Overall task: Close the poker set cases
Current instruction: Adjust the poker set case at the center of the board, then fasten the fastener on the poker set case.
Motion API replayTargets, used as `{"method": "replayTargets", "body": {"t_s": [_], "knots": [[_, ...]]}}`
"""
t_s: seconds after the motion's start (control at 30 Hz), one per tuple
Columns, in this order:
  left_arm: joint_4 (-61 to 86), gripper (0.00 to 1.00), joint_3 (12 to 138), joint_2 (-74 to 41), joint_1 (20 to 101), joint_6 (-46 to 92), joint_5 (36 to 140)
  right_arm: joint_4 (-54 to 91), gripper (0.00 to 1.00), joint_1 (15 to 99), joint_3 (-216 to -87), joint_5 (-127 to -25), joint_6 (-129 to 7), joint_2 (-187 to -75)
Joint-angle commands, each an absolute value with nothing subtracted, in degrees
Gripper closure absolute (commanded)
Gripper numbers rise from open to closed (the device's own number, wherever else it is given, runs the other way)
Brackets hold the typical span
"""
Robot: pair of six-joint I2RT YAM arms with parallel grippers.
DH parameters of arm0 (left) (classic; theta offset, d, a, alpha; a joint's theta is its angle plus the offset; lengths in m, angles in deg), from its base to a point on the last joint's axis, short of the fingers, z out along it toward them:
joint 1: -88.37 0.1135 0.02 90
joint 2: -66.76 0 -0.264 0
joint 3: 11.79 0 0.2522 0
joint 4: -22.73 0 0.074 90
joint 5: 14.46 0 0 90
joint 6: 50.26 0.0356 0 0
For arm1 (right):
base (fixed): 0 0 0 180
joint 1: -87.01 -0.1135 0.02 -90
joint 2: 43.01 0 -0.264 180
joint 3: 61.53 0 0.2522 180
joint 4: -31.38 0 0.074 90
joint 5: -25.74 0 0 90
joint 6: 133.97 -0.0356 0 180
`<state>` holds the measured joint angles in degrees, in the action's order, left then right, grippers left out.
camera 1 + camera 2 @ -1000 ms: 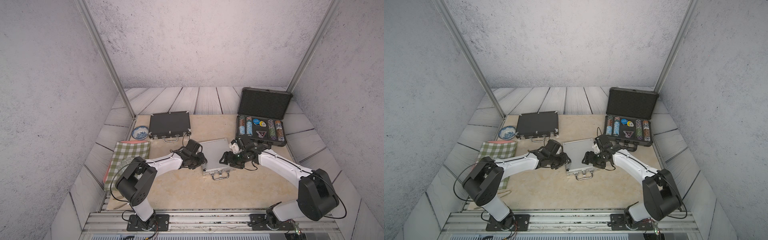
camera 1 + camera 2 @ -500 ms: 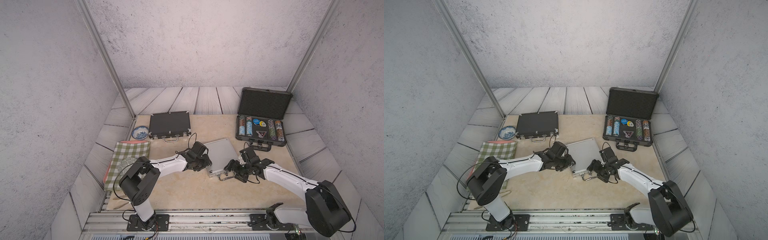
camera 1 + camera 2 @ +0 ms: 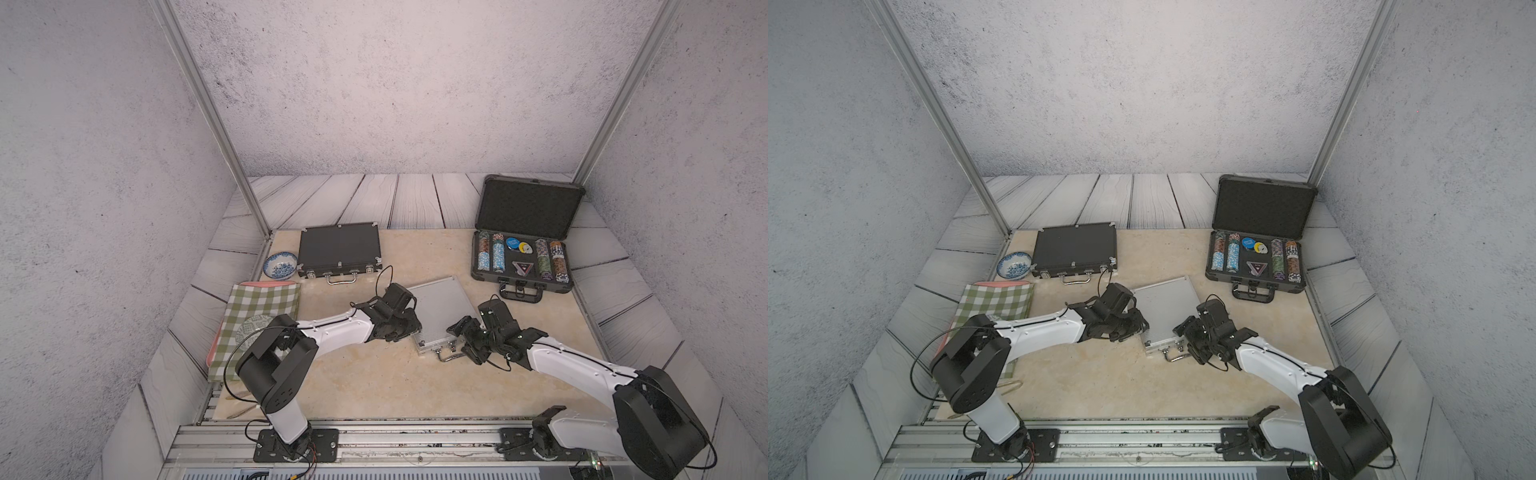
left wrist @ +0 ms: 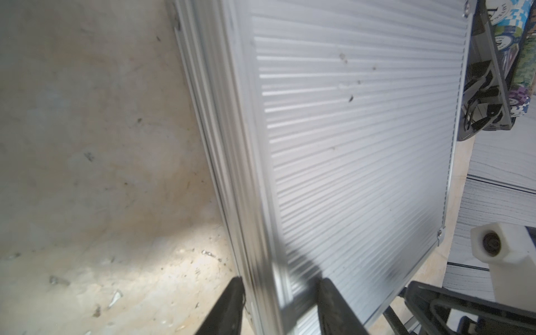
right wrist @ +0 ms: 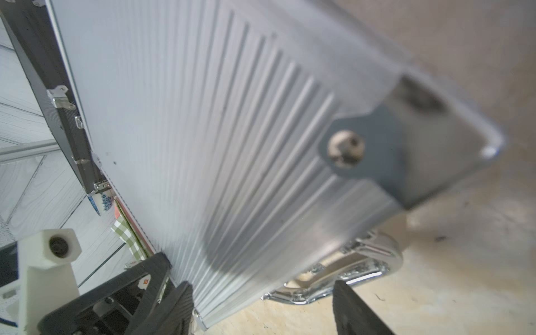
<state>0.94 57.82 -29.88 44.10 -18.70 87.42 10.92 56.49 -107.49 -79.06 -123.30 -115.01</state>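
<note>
Nearest, mid-table: silver case [image 3: 442,307], shut, flat on the table [image 3: 374,386], skewed, chrome handle [image 3: 446,357] on its near side. At its left edge, left gripper [image 4: 278,282]: fingers half parted, astride the rim, one beside the side wall, one over the ribbed lid; cannot tell whether pinching. At its near right corner, right gripper [image 5: 261,287]: spread wide, one finger over the lid, one out past the handle, gripping nothing.

Left of the silver case, well apart: green checked cloth [image 3: 262,307]. Beyond and left of the silver case: black flat case [image 3: 338,249], shut, handle toward the near side; blue-patterned bowl [image 3: 281,264] just beside it, farther left. Beyond and right of the silver case: dark-grey case [image 3: 528,205], lid upright, chips [image 3: 498,257] in rows in the base.
</note>
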Motion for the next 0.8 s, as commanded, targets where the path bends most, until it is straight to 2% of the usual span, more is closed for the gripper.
{"method": "replayTargets", "body": {"t_s": [0.0, 0.77], "knots": [[-6.7, 0.56, 55.6, -30.4, 44.2, -17.0, 83.6, 12.6, 0.22, 55.1, -107.5, -76.8, -127.4, -116.6], [-7.2, 0.60, 53.8, -29.3, 44.2, -15.7, 82.2, 14.3, 0.23, 51.5, -108.6, -71.7, -132.0, -121.1]]}}
